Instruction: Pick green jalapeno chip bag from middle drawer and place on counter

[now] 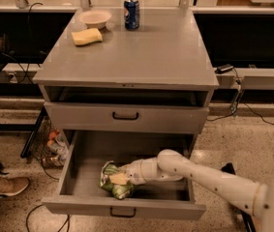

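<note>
Speckled floor all round. At far left, a seated person's leg and shoe, close beside a wire basket of odds and ends.

Up on the counter, left to right: yellow sponge, shallow bowl, blue soda can, all toward the back edge. Below that, an upper drawer, pushed in, black handle at centre. Lower again, a second drawer, pulled well out.

Inside, near the front and left of centre, the green jalapeno chip bag, crumpled, lying on the drawer floor. Touching its right side, the gripper, at the end of a white arm reaching in from the right. Clamped on the bag.

Hazards, as a judgement:
- Likely to slip out on the lift if only a loose fold of foil is caught.
- Could catch on the drawer's front wall if drawn forward too low.
- Could strike the upper drawer's face if raised while too far back.
- Might topple the can or shove the sponge if set down too deep on the counter.
- Might brush the person's leg if swung wide to the left.
</note>
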Controlling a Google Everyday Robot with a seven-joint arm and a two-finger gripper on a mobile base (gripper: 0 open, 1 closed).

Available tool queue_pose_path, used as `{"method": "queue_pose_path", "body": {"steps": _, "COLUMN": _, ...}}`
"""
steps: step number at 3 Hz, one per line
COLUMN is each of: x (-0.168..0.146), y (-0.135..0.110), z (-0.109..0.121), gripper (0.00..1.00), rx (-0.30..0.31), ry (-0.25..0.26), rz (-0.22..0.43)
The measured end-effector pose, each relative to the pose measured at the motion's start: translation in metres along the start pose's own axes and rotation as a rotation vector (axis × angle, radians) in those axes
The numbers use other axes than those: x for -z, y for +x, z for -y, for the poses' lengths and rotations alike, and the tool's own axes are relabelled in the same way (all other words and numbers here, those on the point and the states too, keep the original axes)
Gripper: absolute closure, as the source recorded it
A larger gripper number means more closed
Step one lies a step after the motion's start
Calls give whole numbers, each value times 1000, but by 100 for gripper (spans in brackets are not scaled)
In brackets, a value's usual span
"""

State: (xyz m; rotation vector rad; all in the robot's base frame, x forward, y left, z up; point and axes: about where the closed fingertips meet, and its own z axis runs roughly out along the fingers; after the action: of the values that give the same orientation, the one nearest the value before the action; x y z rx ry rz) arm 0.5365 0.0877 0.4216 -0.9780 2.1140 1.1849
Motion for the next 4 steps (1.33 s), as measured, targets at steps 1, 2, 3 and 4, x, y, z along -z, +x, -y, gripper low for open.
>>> {"method": "queue_pose_path", "body": {"steps": 1, "x": 54, "y": -37, "z": -43, "gripper": 100, "rx": 136, "ry": -69, "rz": 146}}
{"method": "queue_pose_path", "body": {"steps": 2, "x": 134, "y": -60, "z": -66, "gripper": 100, "rx": 266, "ry": -45, "rz": 272}}
{"method": "queue_pose_path", "body": {"steps": 3, "x": 168, "y": -47, "z": -56, "gripper": 100, "rx": 258, "ry": 14, "rz": 303}}
{"method": "queue_pose_path", "body": {"steps": 4, "x": 174, "y": -52, "z": -59, "gripper": 100, "rx": 270, "ry": 16, "rz": 310}}
